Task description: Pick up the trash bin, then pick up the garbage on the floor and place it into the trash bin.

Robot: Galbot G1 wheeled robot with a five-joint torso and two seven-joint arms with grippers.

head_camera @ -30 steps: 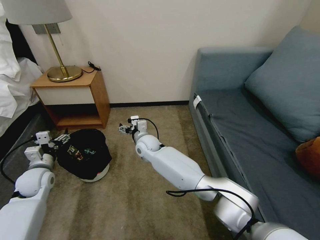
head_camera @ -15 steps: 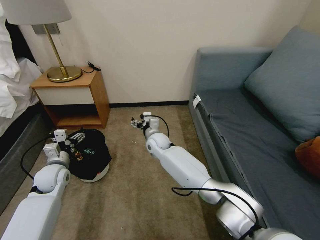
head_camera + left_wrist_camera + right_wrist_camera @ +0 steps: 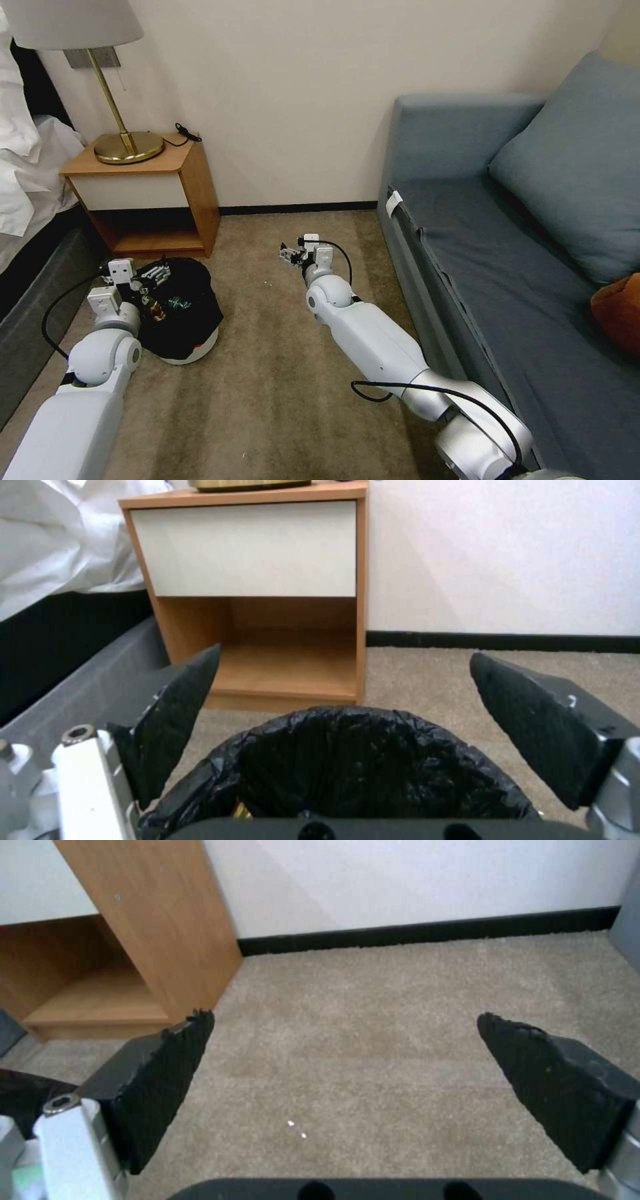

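1. Beside the wooden nightstand (image 3: 175, 193), the trash bin (image 3: 179, 313) stands on the floor (image 3: 267, 373), its black bag (image 3: 347, 770) spilling over the white rim.
2. Garbage (image 3: 167, 307) already lies inside it: a bottle with a green label and a brownish piece show in the liner; I can make out a couple of small white scraps on the carpet.
3. Over the bin's near rim the left gripper (image 3: 155, 273) hangs, its fingers (image 3: 177, 720) spread wide and holding nothing.
4. Out over bare carpet between bin and sofa (image 3: 500, 267) reaches the right gripper (image 3: 288, 255), its fingers (image 3: 167, 1080) likewise wide apart and empty.
5. My guess: the collecting looks done or nearly so, with the bin resting on the carpet, ungripped.
6. Any next move would call for checking the floor for leftovers, or closing the left fingers on the rim without snagging the loose bag.
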